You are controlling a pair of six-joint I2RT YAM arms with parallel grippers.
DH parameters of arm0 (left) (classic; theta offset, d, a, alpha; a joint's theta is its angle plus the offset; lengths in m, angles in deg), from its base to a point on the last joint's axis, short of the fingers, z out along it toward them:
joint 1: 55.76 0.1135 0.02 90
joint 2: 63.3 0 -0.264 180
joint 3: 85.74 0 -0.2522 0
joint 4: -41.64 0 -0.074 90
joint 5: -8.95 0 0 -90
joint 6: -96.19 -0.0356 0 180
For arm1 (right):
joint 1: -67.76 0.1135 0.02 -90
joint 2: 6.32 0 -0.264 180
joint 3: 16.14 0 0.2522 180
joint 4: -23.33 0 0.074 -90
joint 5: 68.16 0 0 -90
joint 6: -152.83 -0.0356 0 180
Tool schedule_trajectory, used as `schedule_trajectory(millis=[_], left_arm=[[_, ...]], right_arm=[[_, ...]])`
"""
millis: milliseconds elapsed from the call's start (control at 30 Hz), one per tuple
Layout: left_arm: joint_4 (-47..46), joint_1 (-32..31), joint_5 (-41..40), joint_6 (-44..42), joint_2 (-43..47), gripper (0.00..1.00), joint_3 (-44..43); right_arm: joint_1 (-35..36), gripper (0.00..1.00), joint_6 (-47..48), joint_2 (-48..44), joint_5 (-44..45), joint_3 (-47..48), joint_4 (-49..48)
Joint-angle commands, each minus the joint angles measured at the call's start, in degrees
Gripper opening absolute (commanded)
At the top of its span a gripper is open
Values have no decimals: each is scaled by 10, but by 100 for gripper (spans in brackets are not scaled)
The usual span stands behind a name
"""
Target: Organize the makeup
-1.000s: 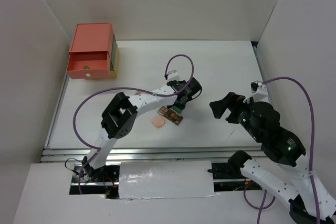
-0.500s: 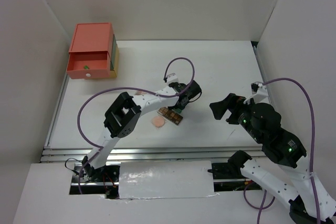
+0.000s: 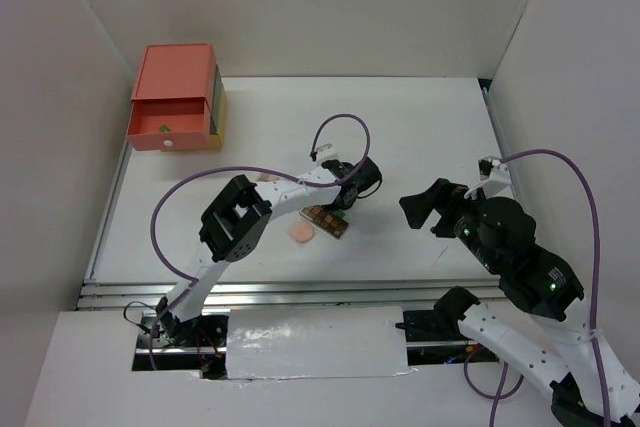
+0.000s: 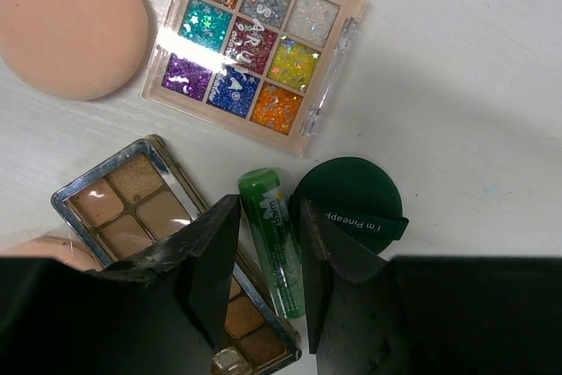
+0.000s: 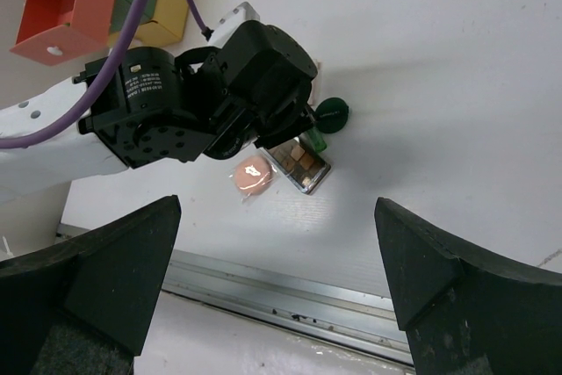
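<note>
White walls close in a white table (image 3: 420,127) on three sides. The makeup lies bunched a little nearer the near edge than the far one, about midway between the left and right edges.

The green tube (image 4: 283,270) lies flat with the left tool (image 4: 268,208) straddling it, jaws narrow and right against its sides. We cannot tell whether they press it yet.

We see the danger in the crowding. The tube touches the brown palette (image 4: 123,208) on one side and sits just beside the dark green compact (image 4: 351,204) on the other, so a finger may catch either and drag it, or the round tube may roll out. The multicolour palette (image 4: 255,41) and a peach puff (image 4: 70,24) lie near.

The right tool (image 5: 281,252) hangs wide open, holding nothing, well apart toward the right edge. Bare table runs to the drawer box (image 3: 175,97) in the far left corner.
</note>
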Motion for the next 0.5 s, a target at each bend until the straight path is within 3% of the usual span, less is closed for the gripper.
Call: schedule_trajectory(millis=[0,200,467], left_arm=[[1,3,-3,15,-10,42,4],[2,4,-4,19,-6,37,11],[-6,6,9,22,-10,40,17]], right_arm=[[-4,100,7,-4,-1,-2,-13],[-3,100,9,-4,-2,0,-11],[-3,100,12,-4,-1,4,-8]])
